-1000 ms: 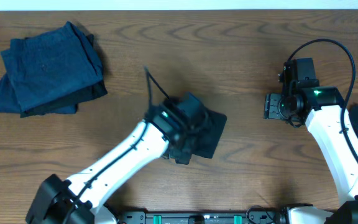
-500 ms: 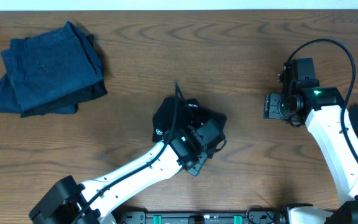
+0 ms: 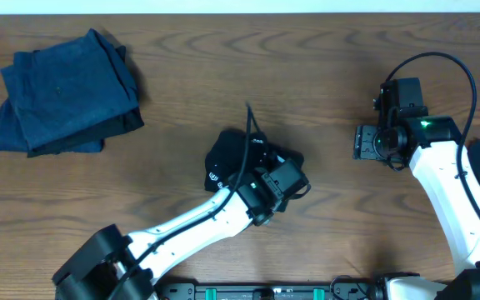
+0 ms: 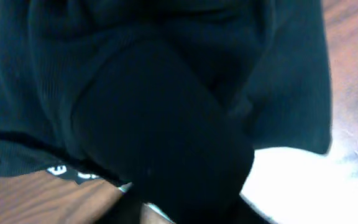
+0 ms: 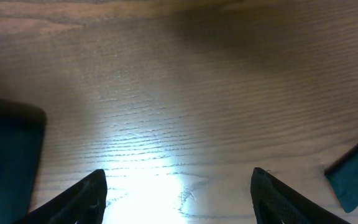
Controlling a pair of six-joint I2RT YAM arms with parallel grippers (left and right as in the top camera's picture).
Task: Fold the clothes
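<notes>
Two garments on the wooden table?
No, more: folded dark blue cloth stack far left, crumpled black fabric bundle centre, dark cloth far right.
And the grip?
Can't tell for the left fingers, down on the black bundle; right fingers spread over bare wood.

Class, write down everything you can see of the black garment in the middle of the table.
The black garment is soft, dark cloth bunched into a rumpled bundle lying on the wooden table. A small white round logo shows near one edge. The left gripper rests on its other side; whether it grips the cloth cannot be told.
</notes>
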